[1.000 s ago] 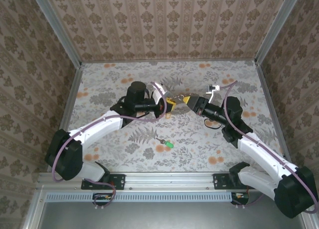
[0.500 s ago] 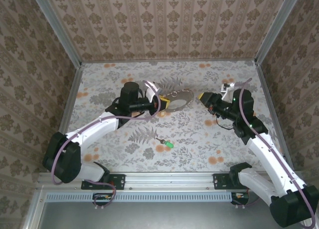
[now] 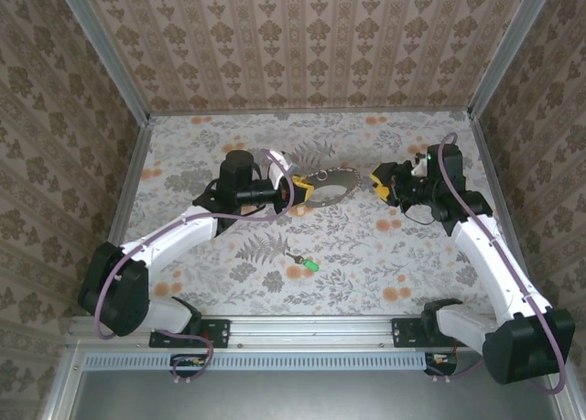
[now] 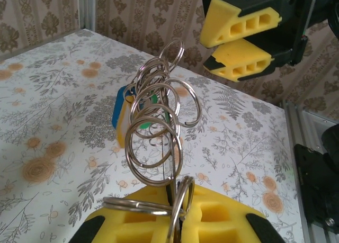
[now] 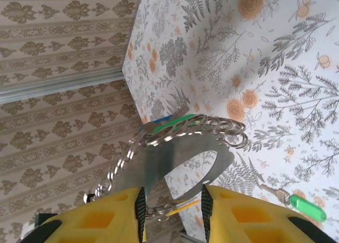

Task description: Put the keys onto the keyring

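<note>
Loose green key (image 3: pixel 309 265) on near tabletop (image 3: pixel 394 255), well apart from both tools. Behind it, keyring (image 3: pixel 331 180) in tight grip of left tool (image 3: pixel 302 191), raised off tabletop, long axis left-right, free end toward right tool (image 3: pixel 376 182). Blue and green tags (image 4: pixel 123 111) among its loops. Narrow empty gap in right tool, near ring tip, no contact.

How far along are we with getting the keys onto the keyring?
Done: blue and green plastic key heads hang on the silver wire keyring. In hand: left end effector is shut on that keyring; right end effector is open, empty. Left: one green-headed metal key lies loose on the floral table.
</note>
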You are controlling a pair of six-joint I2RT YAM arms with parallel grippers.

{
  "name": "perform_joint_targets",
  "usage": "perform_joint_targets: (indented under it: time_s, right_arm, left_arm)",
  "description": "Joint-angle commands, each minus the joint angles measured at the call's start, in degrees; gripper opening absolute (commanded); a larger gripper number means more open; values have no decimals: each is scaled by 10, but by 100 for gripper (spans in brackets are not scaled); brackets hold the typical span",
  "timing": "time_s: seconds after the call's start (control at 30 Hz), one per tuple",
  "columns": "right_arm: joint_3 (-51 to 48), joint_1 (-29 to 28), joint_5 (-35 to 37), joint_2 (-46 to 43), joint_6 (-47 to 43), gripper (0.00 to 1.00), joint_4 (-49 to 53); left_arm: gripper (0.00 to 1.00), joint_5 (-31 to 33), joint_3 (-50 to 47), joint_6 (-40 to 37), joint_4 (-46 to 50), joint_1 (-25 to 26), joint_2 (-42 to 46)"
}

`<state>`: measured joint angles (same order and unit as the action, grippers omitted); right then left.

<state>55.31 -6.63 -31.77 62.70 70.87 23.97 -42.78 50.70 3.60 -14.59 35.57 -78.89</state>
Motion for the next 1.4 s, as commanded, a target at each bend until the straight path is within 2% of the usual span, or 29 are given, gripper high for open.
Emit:
perform_joint_targets:
  time_s: [0.0,0.17,0.37,0.53,0.83,1.1,1.37]
  right_arm:
    - [40,-4,-9,22,58,33,88]
    - [77,-27,14,36,72,29,145]
    - [43,-29,-3,32,124,27,107]
    - [23,-29,-7,34,139,21,90]
    - [-1,-29,1,22,158,27,74]
    - [-6,-35,-11,24,173,20,37]
    - [-2,-37,-4,19,174,21,35]
  left_arm:
    - [0,-42,-4,-46,-14,-5,11]
    - [0,-70,-1,-127,26,-6,11]
    - [0,-117,-22,-199,10,-8,28]
    - [0,-132,-26,-208,8,-14,32]
    - [0,-144,-33,-194,-8,-25,32]
    - [0,-150,-32,-195,-7,-25,29]
    - [0,-133,-35,-196,-5,-27,21]
